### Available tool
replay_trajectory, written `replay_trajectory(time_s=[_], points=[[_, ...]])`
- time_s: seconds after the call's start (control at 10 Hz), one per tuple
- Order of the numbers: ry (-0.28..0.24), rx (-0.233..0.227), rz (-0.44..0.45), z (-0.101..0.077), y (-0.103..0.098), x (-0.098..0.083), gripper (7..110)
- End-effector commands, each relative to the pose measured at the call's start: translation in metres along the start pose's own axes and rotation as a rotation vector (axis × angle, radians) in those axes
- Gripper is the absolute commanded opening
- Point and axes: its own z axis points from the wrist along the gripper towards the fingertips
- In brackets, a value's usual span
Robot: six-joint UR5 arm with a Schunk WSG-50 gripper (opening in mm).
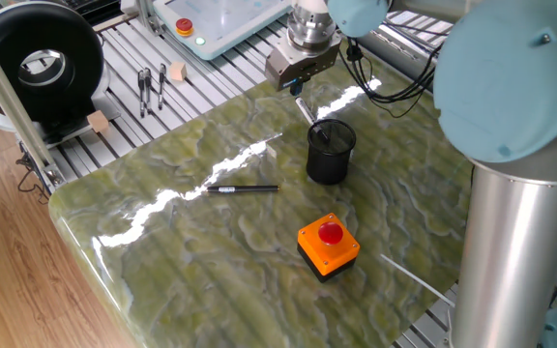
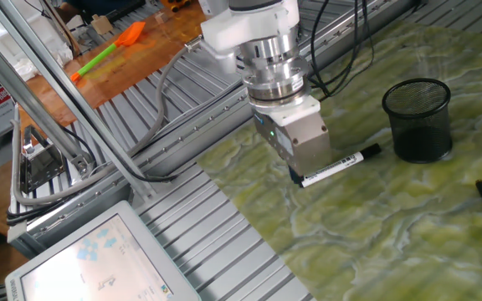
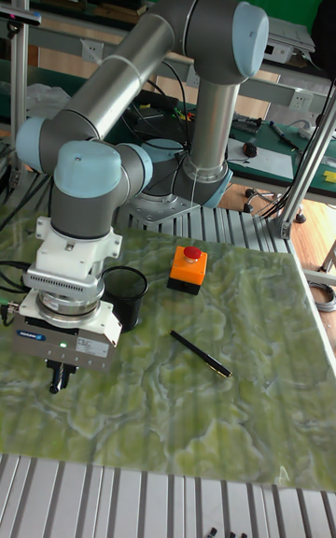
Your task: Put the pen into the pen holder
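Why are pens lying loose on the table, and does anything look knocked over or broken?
Nothing looks damaged or spilled. The holder stands upright and empty. The white pen lies flat beside it, under the hand. A black pen lies apart on the table, and the orange button box sits squarely.

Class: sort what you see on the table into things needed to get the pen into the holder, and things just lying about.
Needed:
white pen
mesh cup
claw

Lying about:
black pen
orange button box
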Motion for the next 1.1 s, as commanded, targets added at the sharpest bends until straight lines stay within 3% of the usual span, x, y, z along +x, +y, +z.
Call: replay_trajectory(time_s=[0.0, 0.1, 0.2, 0.3, 1.0], points=[[-0.035, -0.015, 0.064, 0.0, 0.002, -0.012, 7], [-0.058, -0.002, 0.036, 0.0, -0.003, -0.016, 7], [-0.048, 0.036, 0.051, -0.001, -0.013, -0.012, 22], [-0.036, 0.049, 0.064, -0.001, -0.017, -0.009, 22], [0.0, -0.027, 0.112, 0.0, -0.005, 0.011, 22]])
